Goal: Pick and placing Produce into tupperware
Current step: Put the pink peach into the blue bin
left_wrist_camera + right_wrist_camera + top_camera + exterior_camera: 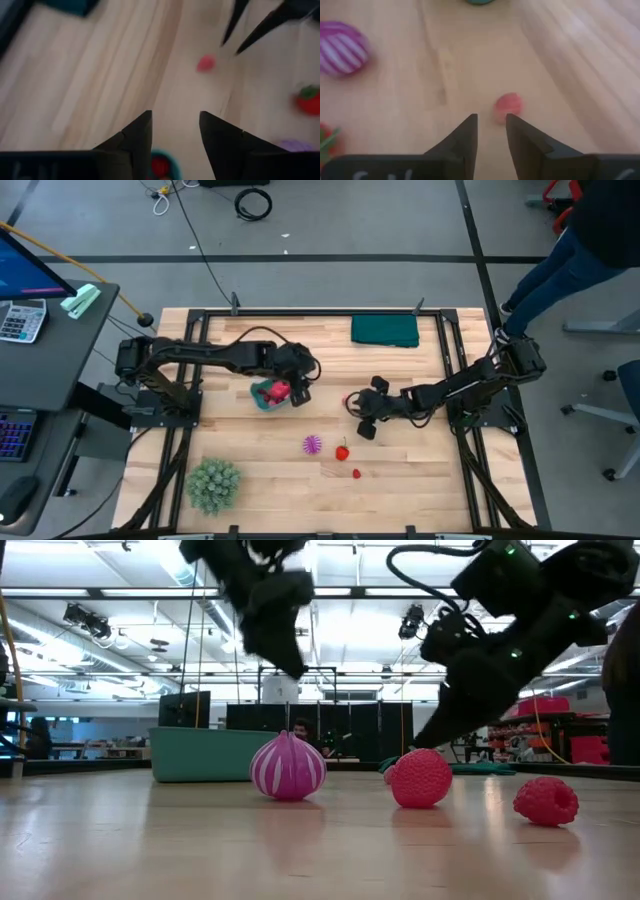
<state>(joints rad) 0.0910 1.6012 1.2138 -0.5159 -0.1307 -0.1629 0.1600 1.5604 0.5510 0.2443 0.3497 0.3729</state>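
Observation:
The teal tupperware (pixel 262 394) sits left of the table's middle with red produce (pixel 280 390) inside. My left gripper (pixel 300 388) hovers open just right of it, its fingers (pixel 175 127) empty. My right gripper (pixel 357 412) is near the table's middle, open by a narrow gap (pixel 491 125), low over the wood. A small red ball (pixel 508 106) lies just beyond its fingertips, untouched. Nearer the front edge lie the magenta-purple piece (pixel 313 444), a strawberry (pixel 342 451) and a tiny red ball (pixel 356 473). In the low view the purple piece (pixel 288 766) and two red berries (pixel 420 778) rest on the table.
A dark green folded cloth (pixel 385 330) lies at the far edge. A fuzzy green plant (pixel 213 485) stands at the near left corner. A person's legs (pixel 570 250) show beyond the far right corner. Bare wood lies between the two grippers.

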